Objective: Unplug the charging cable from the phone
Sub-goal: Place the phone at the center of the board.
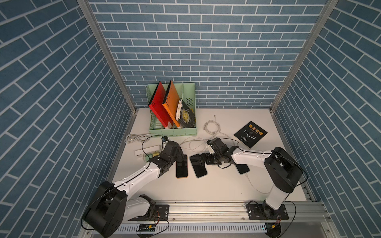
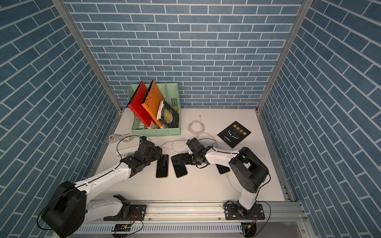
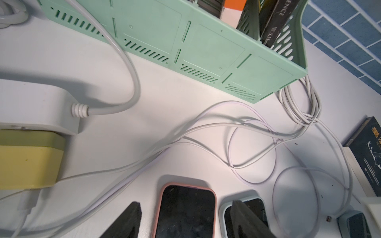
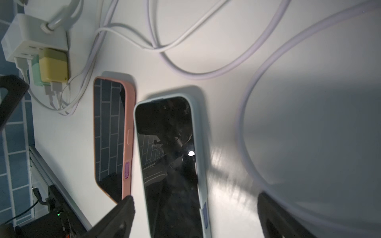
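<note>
The left end effector (image 3: 184,204) straddles the pink phone (image 1: 181,169), jaws wide; the right end effector (image 4: 194,196) gapes over the pale phone (image 1: 199,170). A third phone (image 1: 242,169) under the right forearm (image 1: 247,156) seems plugged into a cable (image 1: 252,183): that plug needs gripping next

White table (image 1: 206,191): green rack (image 1: 173,131) at 11 o'clock, black book (image 1: 250,134) at 2, power strip (image 1: 147,150) at 9, coiled cable (image 1: 211,126) at 12. Near centre, a pink phone (image 1: 181,171) and a blue phone (image 1: 199,170) lie side by side. A third phone (image 1: 243,169) lies at 3, partly hidden.
</note>
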Tool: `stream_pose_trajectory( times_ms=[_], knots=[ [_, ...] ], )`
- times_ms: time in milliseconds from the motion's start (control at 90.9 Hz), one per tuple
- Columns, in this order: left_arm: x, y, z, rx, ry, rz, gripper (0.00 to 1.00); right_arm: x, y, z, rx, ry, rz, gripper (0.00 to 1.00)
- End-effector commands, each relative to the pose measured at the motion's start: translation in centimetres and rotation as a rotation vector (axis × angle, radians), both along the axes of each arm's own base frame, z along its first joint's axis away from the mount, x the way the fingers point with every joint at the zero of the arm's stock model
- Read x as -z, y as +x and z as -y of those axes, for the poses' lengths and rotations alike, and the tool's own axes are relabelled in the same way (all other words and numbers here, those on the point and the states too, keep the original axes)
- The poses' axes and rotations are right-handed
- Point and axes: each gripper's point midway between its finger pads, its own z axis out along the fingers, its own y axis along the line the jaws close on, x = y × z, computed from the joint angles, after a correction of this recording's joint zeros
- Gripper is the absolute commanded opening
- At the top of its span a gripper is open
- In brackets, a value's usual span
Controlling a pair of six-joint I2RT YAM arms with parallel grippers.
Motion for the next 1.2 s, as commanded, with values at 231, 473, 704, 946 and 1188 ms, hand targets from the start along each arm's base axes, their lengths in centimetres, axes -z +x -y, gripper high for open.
stream_pose_trajectory(
  times_ms=[231, 473, 704, 946, 1188],
  knots=[
    [-0.1, 0.4, 0.2, -0.001, -0.016, -0.009, 0.73, 2.7, 8.8, 2.1, 0.08, -0.087, 0.073, 0.94],
    [-0.4, 0.0, 0.0, 0.0, -0.017, -0.005, 0.73, 0.3, 7.8, 0.7, 0.046, -0.044, 0.098, 0.79],
    [-0.6, 0.5, 0.4, 0.007, -0.02, -0.003, 0.73, -0.9, 3.2, 0.1, -0.019, -0.063, 0.101, 0.72],
    [-0.6, 0.6, 0.6, 0.011, -0.021, -0.004, 0.73, 0.6, -1.2, 2.1, -0.051, -0.114, 0.076, 0.36],
    [-0.5, 0.5, 0.5, 0.012, -0.024, -0.007, 0.73, 2.6, -3.7, 4.0, -0.084, -0.236, 0.08, 0.24]
  ],
)
